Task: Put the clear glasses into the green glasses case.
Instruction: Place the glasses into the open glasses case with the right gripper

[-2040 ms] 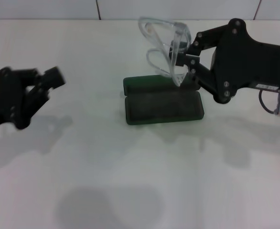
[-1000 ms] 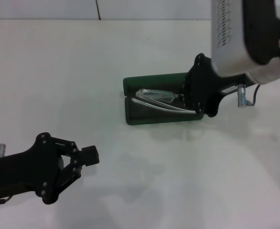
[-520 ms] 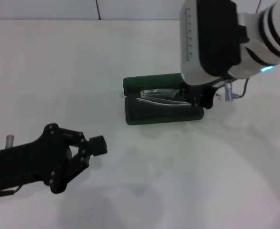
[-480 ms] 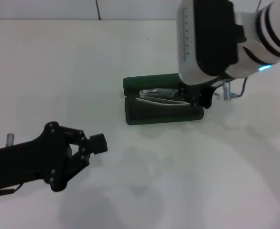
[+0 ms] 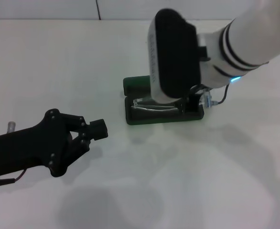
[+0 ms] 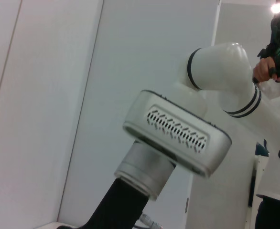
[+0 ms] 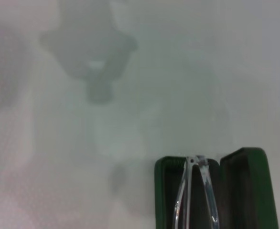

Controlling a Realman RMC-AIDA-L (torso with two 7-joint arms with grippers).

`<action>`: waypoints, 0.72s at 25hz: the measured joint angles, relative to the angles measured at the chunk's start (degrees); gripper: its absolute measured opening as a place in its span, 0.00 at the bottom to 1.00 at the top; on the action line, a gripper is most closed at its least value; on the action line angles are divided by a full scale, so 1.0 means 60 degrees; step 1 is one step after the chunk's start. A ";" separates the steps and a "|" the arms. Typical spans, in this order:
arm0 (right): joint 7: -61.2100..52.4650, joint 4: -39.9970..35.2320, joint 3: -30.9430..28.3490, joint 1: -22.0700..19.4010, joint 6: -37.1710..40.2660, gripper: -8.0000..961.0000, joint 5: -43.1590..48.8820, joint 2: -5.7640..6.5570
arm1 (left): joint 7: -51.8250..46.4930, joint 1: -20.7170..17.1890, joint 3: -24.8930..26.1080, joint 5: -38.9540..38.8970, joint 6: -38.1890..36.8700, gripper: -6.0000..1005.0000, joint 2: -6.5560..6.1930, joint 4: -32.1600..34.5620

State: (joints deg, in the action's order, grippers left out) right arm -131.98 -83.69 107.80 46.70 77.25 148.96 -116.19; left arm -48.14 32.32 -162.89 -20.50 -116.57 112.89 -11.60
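A: Looking down from the head camera, where were the clear glasses [image 5: 152, 106]?

B: They were folded, just over the open green glasses case [image 5: 163, 116], which sat on the white table [image 5: 59, 62]. The right wrist view showed them over the nearer of the case's 2 halves, with the thin arms running lengthwise.

A: And the right gripper [image 5: 192, 101]?

B: It was low over the right end of the case, mostly hidden under the arm's big black-and-white wrist housing. I could not tell how its jaws stood, or whether they touched the glasses.

A: What about the other arm?

B: The left gripper [image 5: 94, 133] hung over bare table, well apart from the case, toward the robot's left and nearer to the body. Its black fingers [image 5: 99, 129] were drawn together on nothing.
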 joint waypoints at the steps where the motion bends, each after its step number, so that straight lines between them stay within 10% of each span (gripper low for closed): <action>1: -0.0143 0.0056 0.0112 0.0041 -0.0065 0.10 0.0064 0.0000 | -0.0001 0.0008 -0.0001 0.0000 0.0000 0.05 -0.0003 0.0000; 18: -0.1517 0.0616 0.1098 0.0056 -0.1367 0.10 0.0964 0.0000 | -0.0102 0.0015 -0.0005 0.0004 -0.0023 0.05 -0.0105 0.0000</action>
State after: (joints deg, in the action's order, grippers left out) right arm -141.08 -79.99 114.39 47.04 69.04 154.74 -116.19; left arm -48.75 32.40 -162.91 -20.48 -116.71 112.25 -11.60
